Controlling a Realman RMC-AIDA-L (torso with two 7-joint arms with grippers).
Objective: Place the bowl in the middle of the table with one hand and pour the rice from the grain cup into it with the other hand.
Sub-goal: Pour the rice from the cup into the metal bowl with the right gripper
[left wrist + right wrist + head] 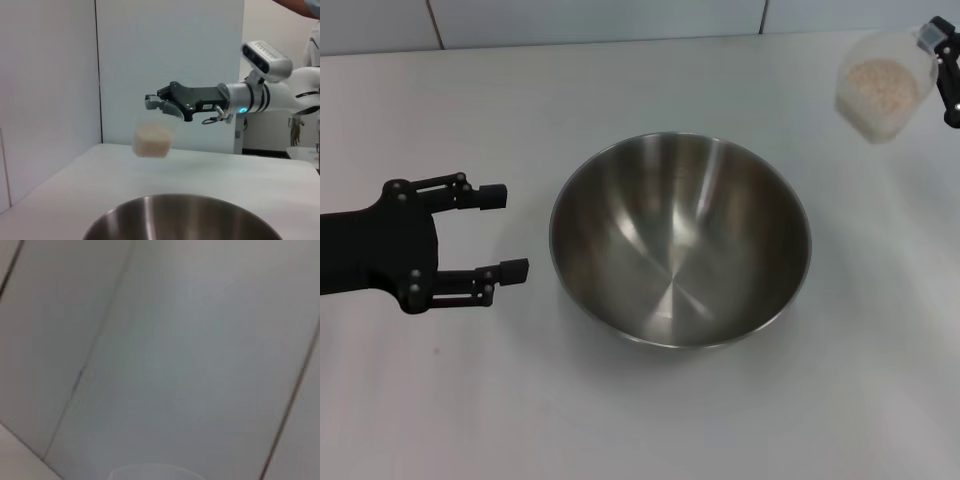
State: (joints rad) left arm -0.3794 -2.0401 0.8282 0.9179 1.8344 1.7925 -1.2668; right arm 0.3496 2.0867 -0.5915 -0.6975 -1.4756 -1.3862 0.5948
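The shiny steel bowl [680, 240] sits mid-desk [640, 420], its brushed inside bare. The left gripper [504, 232] rests beside it, fingers spread and holding nothing. The right gripper [942, 62] clasps the clear grain cup [882, 80] of beige rice [883, 88] aloft, far right.

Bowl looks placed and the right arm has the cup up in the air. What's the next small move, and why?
Probably carry the small clear plastic cup of rice inward over the large stainless-steel bowl before tipping. The right gripper holds it aloft, off to the bowl's far right side, and the bowl is empty. The left gripper sits open beside the bowl, clear of it.
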